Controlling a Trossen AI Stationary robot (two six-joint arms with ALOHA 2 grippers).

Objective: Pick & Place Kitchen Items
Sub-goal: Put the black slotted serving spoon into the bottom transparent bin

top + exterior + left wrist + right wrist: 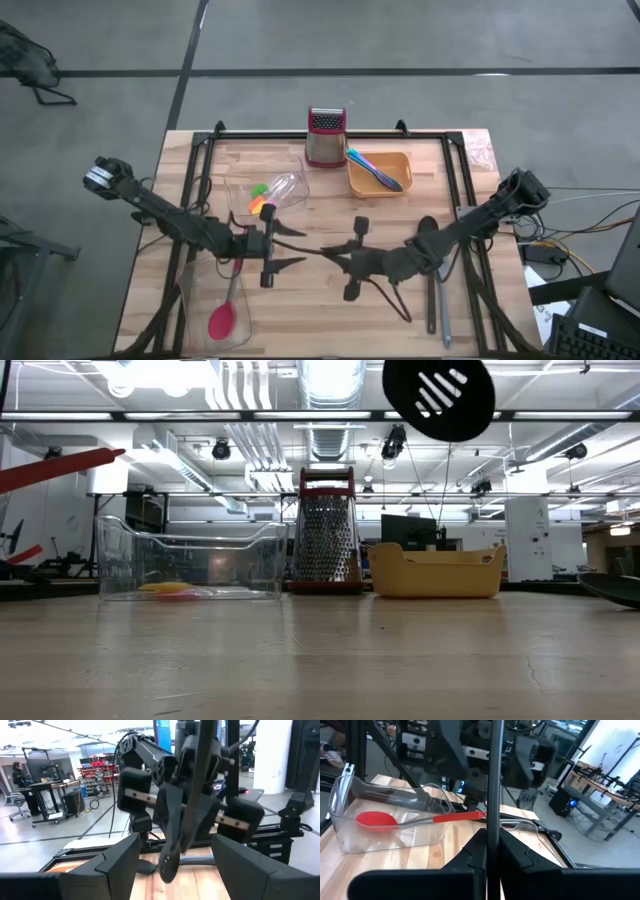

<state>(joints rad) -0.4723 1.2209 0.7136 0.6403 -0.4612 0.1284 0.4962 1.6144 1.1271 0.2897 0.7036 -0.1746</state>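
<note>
1. Grip state. I am clamping my right claw shut on the thin handle of the black slotted spatula. My left claw is standing spread wide and empty, facing the right claw across the middle of the bench.

2. Location of the item. I am holding the spatula upright above the bench, well clear of the wood. The slotted head is hanging down and the handle is running up above the right claw.

3. Handling estimate.
- Weight: I am judging it light, since a pinch on the handle alone is carrying it.
- Stiffness: the handle is showing straight along its whole visible length, so I am treating it as rigid. The head may flex slightly.
- Surface: the handle is looking smooth and narrow, so I am expecting it to slip or twist under a loose grip.
- Balance: the wide head is hanging below the grip, so I am expecting it to swing if the grip slackens.

4. Where to take hold. I am recommending the bare handle above the right claw, gripped across its width, never the head.

5. Other items. The red spoon is lying in a clear tub near the front left corner.
</note>
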